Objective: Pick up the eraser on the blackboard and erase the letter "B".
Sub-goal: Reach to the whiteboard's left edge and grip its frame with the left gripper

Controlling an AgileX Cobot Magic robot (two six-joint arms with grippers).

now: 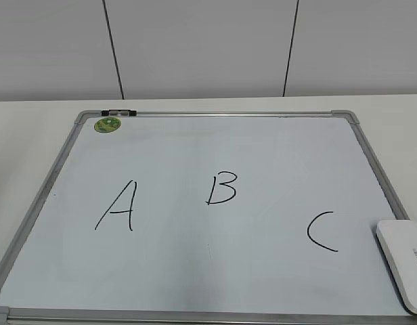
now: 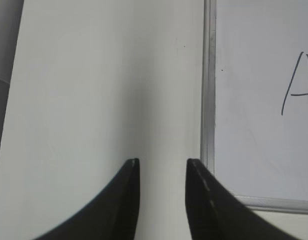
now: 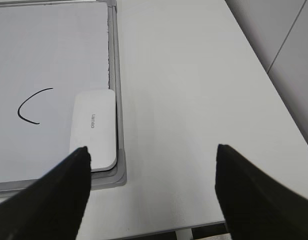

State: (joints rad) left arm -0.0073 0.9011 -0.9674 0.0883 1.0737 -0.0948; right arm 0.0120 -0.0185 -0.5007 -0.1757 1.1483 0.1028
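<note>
The blackboard [image 1: 195, 149] is a white dry-erase board with a grey frame, lying flat on the table. The black letter "B" [image 1: 221, 189] is at its middle, between an "A" [image 1: 117, 206] and a "C" [image 1: 322, 232]. The white eraser [image 1: 405, 263] lies on the board's near right corner; it also shows in the right wrist view [image 3: 93, 127]. My right gripper [image 3: 151, 150] is open and empty above the table, right of the eraser. My left gripper [image 2: 162, 162] is open and empty above the table by the board's left frame [image 2: 208, 90]. Neither gripper shows in the exterior view.
A round green sticker [image 1: 107, 124] and a small black clip [image 1: 118, 112] sit at the board's far left corner. The white table's [image 3: 194, 75] near edge [image 3: 204, 226] and right edge show in the right wrist view. A panelled wall stands behind.
</note>
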